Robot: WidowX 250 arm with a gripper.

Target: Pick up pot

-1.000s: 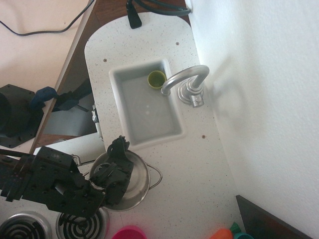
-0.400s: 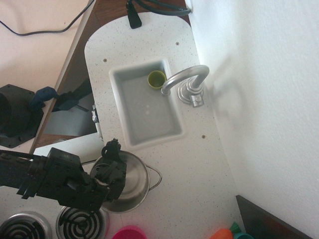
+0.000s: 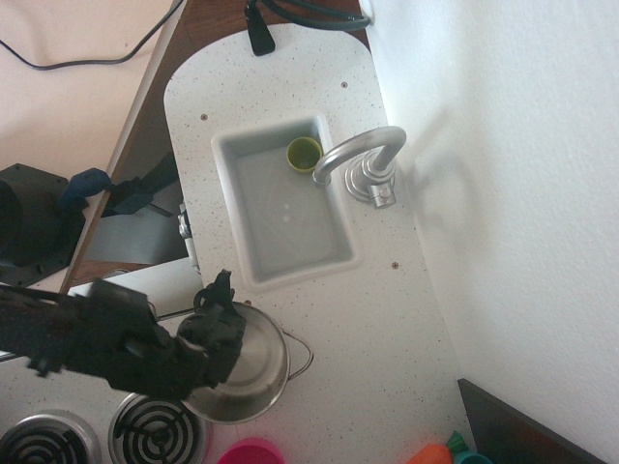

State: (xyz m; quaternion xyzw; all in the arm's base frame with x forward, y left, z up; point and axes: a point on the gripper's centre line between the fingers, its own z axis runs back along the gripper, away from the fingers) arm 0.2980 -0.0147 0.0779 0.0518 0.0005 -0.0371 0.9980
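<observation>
At the near edge of the white speckled counter (image 3: pixel 387 319) a pink bowl (image 3: pixel 250 451) is cut off by the frame, and to its left sit two coiled stove burners, one at the near left corner (image 3: pixel 44 443) and one just beside it (image 3: pixel 155 432). At the near right, an orange and a teal object (image 3: pixel 447 451) peek in beside a dark panel (image 3: pixel 522 430); they are too cropped to name. Just beyond the right-hand burner is the pot (image 3: pixel 253 375), round and shiny steel, its near-left rim overlapping that burner's edge and a thin wire loop handle (image 3: pixel 301 356) sticking out on its right side. It appears tilted, though whether it is clear of the counter cannot be told. The black robot arm (image 3: pixel 77 333) reaches in from the left, and its gripper (image 3: pixel 215 333) lies over the pot's left rim; the fingers are closed on that rim, one black tip (image 3: pixel 221 287) showing past the far edge of the pot. Farther back, set into the counter, is a rectangular white sink (image 3: pixel 338 217) with a small yellow-green cup (image 3: pixel 304 153) standing in its far right corner. A silver faucet (image 3: pixel 366 159) rises from the counter just right of the sink and arches over the cup's edge. To the left, off the counter, is dark brown wood (image 3: pixel 145 126) and black gear (image 3: pixel 34 217) with something blue (image 3: pixel 85 184) beside it. At the far edge a black plug (image 3: pixel 259 31) rests on the counter, and a white wall (image 3: pixel 513 193) runs along the right.
</observation>
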